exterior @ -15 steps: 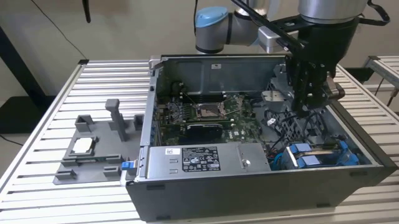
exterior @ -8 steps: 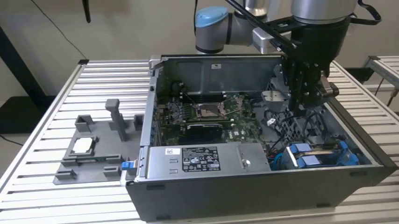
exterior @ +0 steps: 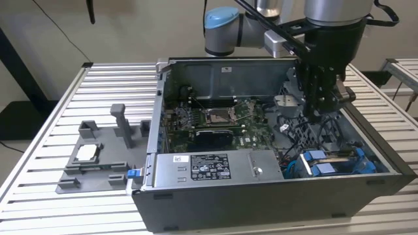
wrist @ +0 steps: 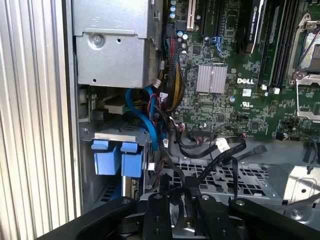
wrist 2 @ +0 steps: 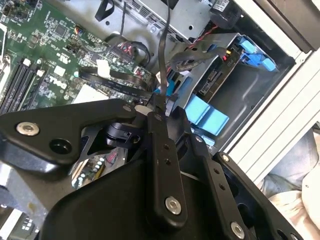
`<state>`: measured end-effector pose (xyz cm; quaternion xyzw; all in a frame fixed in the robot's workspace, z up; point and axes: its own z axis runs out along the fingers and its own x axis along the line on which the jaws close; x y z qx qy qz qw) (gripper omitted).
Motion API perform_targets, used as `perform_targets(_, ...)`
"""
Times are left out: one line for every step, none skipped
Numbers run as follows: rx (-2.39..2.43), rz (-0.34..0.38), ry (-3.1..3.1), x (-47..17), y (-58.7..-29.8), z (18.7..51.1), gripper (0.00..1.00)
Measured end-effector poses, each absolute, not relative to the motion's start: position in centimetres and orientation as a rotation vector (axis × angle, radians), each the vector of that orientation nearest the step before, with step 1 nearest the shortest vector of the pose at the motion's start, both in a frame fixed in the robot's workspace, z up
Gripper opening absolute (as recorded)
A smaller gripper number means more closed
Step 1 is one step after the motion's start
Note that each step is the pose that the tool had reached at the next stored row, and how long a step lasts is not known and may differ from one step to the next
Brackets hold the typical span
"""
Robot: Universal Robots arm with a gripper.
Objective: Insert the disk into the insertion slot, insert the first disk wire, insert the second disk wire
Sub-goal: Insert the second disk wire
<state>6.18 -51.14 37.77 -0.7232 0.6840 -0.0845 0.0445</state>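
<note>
Blue-framed disk (exterior: 321, 168) sits in slot (wrist: 112, 136) near hand (wrist 2: 157, 107), which prob. pinches black wire (wrist 2: 162, 50).

The gripper (wrist 2: 161, 107) is matt black. Its slim fingers (wrist 2: 158, 119) run back into a flat bar (wrist 2: 164, 160) with small holes along it and a silver screw (wrist 2: 173, 204) at the end far from the fingertips. On either side of the fingers lie broad black link plates (wrist 2: 75, 127) with rounded corners and silver screws of their own. Above the fingers, the black gripper body (exterior: 324, 68) meets a silver-grey arm tube (exterior: 333, 9). Further from the fingers are a light blue joint cap (exterior: 222, 18), a small silver box (exterior: 277, 44) and a looping black cable (exterior: 386, 14).
</note>
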Motion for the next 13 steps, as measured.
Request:
perform_targets(-2.210,-0.264,2.090,6.16,-51.13,37.75,0.27)
perform_targets(-2.211,-0.272,2.090,6.14,-51.13,37.73,0.27)
perform_targets(-2.213,-0.283,2.091,6.12,-51.13,37.69,0.27)
perform_targets(-2.215,-0.295,2.091,6.10,-51.12,37.66,0.27)
perform_targets(-2.216,-0.303,2.091,6.06,-51.12,37.62,0.27)
perform_targets(-2.216,-0.309,2.091,6.03,-51.10,37.59,0.27)
perform_targets(-2.215,-0.313,2.090,6.00,-51.09,37.57,0.27)
perform_targets(-2.215,-0.318,2.090,5.96,-51.07,37.56,0.27)
perform_targets(-2.215,-0.323,2.089,5.90,-51.06,37.54,0.27)
perform_targets(-2.213,-0.330,2.088,5.84,-51.05,37.52,0.27)
perform_targets(-2.212,-0.336,2.086,5.78,-51.04,37.49,0.27)
perform_targets(-2.210,-0.341,2.085,5.71,-51.02,37.47,0.27)
perform_targets(-2.208,-0.346,2.083,5.64,-50.99,37.46,0.27)
